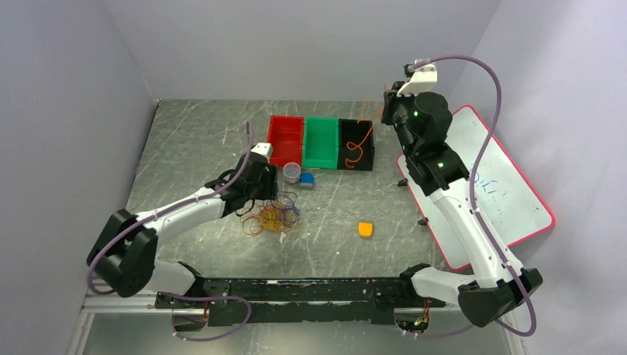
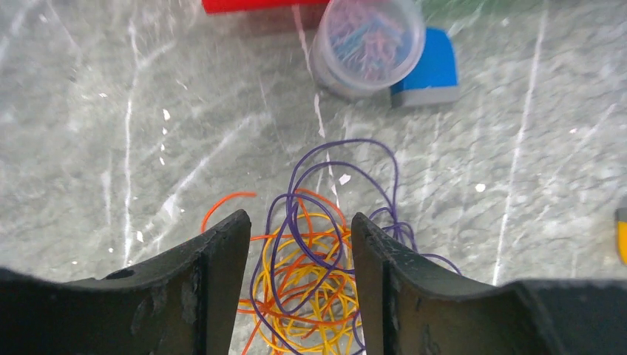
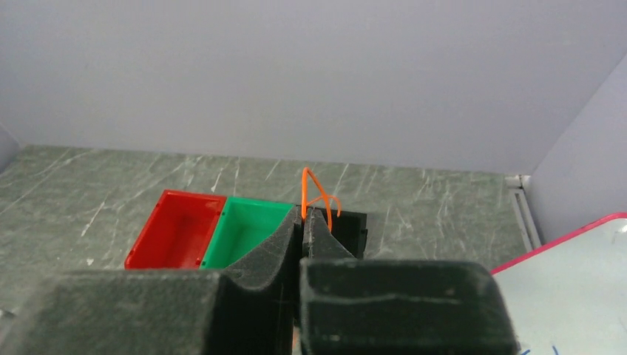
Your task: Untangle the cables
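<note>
1. The cables (image 1: 272,218) (image 2: 310,288) are heaped in a loose tangle of yellow-orange, dark purple and red-orange loops on the table (image 1: 200,148), in front of the left arm.
2. One red-orange cable (image 1: 358,144) (image 3: 314,196) is separated from the heap and is lifted on the right side; its loops are seen over the black bin (image 1: 356,168), but whether they rest in it cannot be told.
3. The left gripper (image 1: 262,194) (image 2: 299,222) is held just above the tangle with its fingers spread, and the heap is seen through the gap. No strand is seen pinched.
4. The right gripper (image 1: 387,102) (image 3: 309,214) is raised near the far end of the black bin, its fingers pressed together on the red-orange cable, which arches up from the tips.
5. A red bin (image 1: 286,118) and a green bin (image 1: 321,122) are set touching in a row with the black bin.
6. A clear tub (image 1: 292,171) (image 2: 367,44) of coloured clips and a blue block (image 1: 307,180) (image 2: 429,66) are placed side by side between the bins and the tangle.
7. A small orange piece (image 1: 365,229) is found well apart to the right, and a whiteboard (image 1: 480,177) lies under the right arm.
</note>
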Robot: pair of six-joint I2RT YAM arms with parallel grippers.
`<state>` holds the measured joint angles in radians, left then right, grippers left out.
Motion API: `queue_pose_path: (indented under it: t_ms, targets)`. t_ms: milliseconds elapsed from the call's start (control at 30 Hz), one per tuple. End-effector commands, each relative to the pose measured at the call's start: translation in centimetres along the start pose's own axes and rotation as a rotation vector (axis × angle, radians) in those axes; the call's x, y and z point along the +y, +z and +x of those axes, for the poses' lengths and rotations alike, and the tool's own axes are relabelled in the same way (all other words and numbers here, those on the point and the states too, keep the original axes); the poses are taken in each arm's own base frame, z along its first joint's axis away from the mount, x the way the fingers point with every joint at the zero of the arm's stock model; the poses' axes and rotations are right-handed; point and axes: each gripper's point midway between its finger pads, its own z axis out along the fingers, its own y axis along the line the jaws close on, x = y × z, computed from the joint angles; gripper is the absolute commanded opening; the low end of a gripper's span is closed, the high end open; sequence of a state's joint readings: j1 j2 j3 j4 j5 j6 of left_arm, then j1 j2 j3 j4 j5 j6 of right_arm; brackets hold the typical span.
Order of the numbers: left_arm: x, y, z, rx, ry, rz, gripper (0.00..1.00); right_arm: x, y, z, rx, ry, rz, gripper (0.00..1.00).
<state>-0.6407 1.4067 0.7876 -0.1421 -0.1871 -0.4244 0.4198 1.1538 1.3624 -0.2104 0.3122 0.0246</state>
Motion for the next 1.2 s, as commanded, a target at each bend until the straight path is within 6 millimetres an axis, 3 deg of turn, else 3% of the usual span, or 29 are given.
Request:
queue_pose_path:
  t_ms: [0,200,533,767,900,1167]
  targets:
    - [0.1,-1.9,-2.6,-0.079,0.023,-0.015,0.59,0.4,0.9,0.2,0.032,0.018,-0.006,0.00]
    - [0.4,-3.5,-3.6,-0.103,0.021,-0.028,0.61,0.9,3.8,2.8,0.136,0.023,-0.010,0.00]
    - [1.4,-5.5,-3.7,-0.145,0.008,-0.046,0.62,-1.0,9.0,7.8,0.247,0.043,0.021,0.00]
    - [1.4,-6.2,-5.4,-0.155,0.083,-0.059,0.60,-1.0,12.1,10.9,0.297,0.039,0.009,0.00]
    - [0.9,-6.2,-6.0,-0.163,0.096,-0.038,0.60,-1.0,13.1,13.3,0.344,0.037,0.007,0.00]
    - [1.3,-6.3,-5.1,-0.138,0.071,-0.054,0.60,-0.9,14.1,19.3,0.460,0.020,0.012,0.00]
